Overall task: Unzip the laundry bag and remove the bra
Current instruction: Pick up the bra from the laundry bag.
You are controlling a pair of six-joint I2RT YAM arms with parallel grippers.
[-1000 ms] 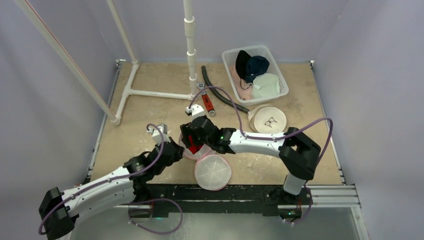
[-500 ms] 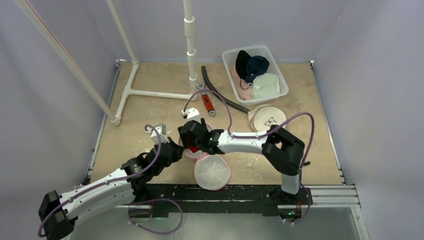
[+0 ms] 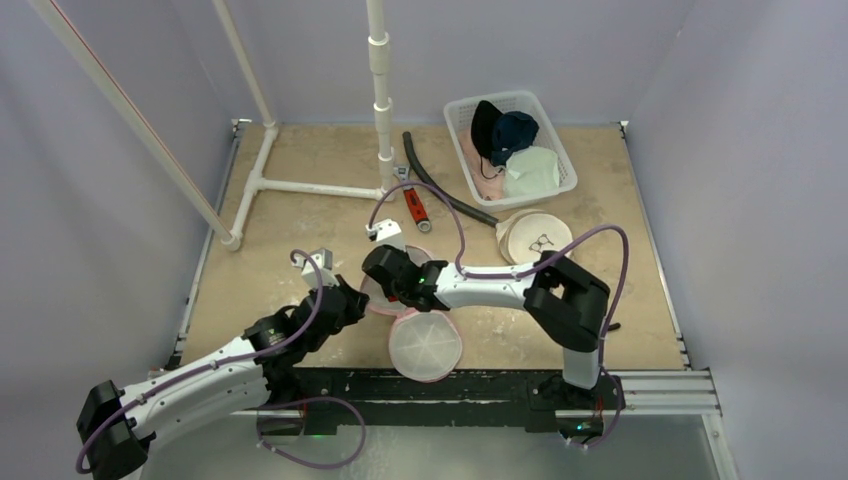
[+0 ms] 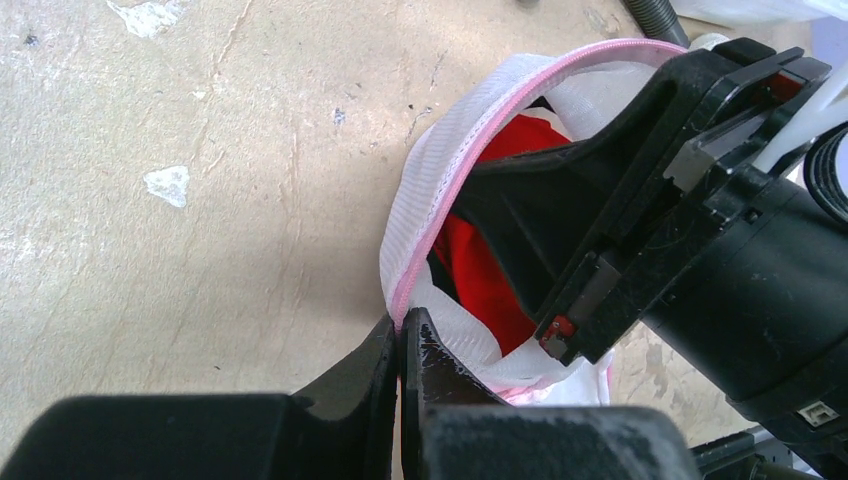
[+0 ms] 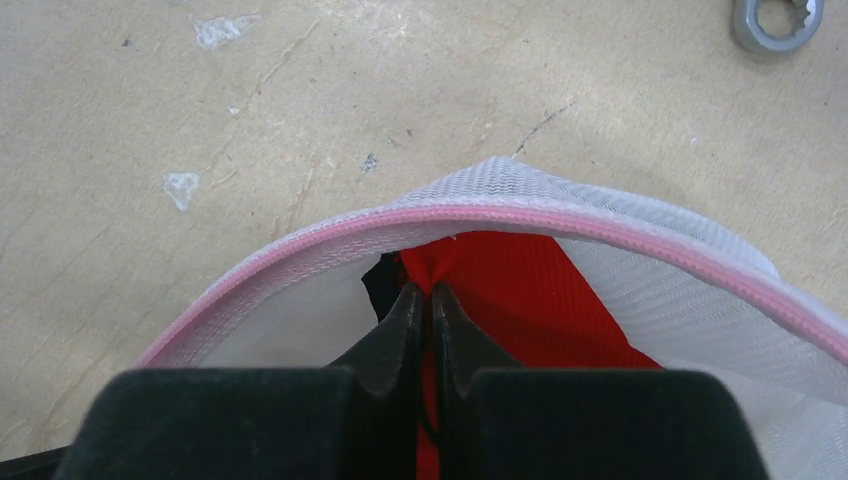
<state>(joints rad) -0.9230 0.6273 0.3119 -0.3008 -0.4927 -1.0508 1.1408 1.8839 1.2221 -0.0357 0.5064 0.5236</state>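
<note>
While I pinch the laundry bag (image 4: 412,205) rim in my left gripper (image 4: 400,337) | my right gripper (image 5: 430,302), inside it, clamps the bra (image 5: 522,292)

The left arm (image 3: 200,375) lies low, its elbow out to the left of its base and its forearm reaching forward and to the right. The left claw (image 4: 400,340) is closed tight, its fingertips pinching the pink rim of the laundry bag (image 4: 410,210). The right arm (image 3: 495,290) reaches leftward, its elbow folded sharply above its base and its forearm level. The right claw (image 5: 424,300) sits just ahead and to the right of the left claw, tilted downward, its fingers pressed together on the red bra (image 5: 520,300).
</note>
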